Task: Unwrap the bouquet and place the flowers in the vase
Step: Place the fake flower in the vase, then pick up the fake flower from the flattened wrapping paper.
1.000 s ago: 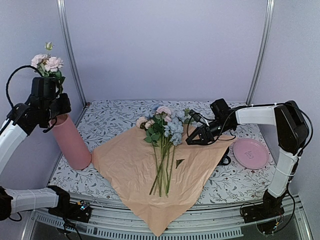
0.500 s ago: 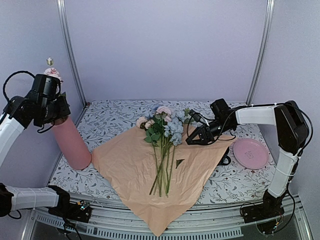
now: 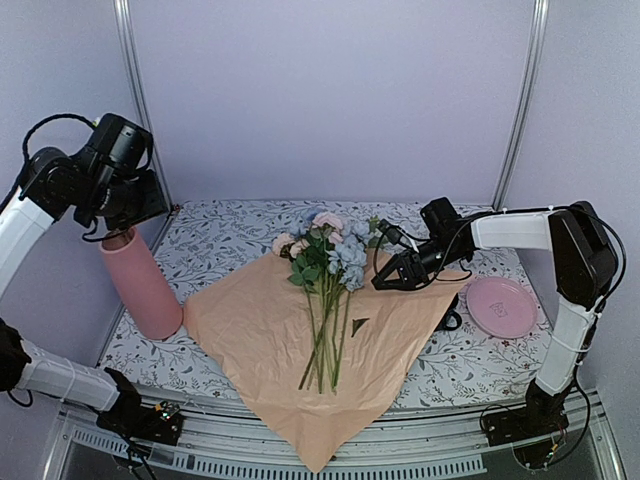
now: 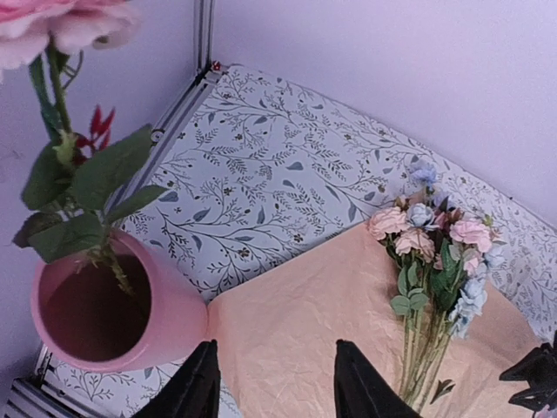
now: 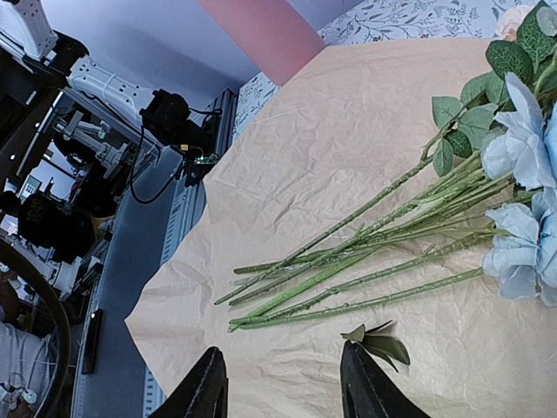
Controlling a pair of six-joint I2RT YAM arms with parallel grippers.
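The bouquet lies unwrapped: its peach paper (image 3: 262, 345) is spread flat, and pink, blue and cream flowers (image 3: 326, 262) lie across it, stems toward the front. The pink vase (image 3: 142, 288) leans at the table's left edge. In the left wrist view the vase (image 4: 170, 322) holds a leafy stem with a pink bloom (image 4: 54, 19) on top. My left gripper (image 3: 122, 222) hangs open just above the vase mouth, with nothing between its fingers (image 4: 198, 390). My right gripper (image 3: 385, 281) is open and empty, low over the paper beside the stems (image 5: 374, 252).
A flat pink plate (image 3: 500, 305) sits at the right, near the right arm. A loose leaf (image 5: 379, 345) lies on the paper by the right fingertips. Metal frame posts and the lilac walls close in the back and left side.
My left gripper has let go of the pink flowers, which now stand in the vase, and the arm has moved a little sideways. The right arm has not moved.
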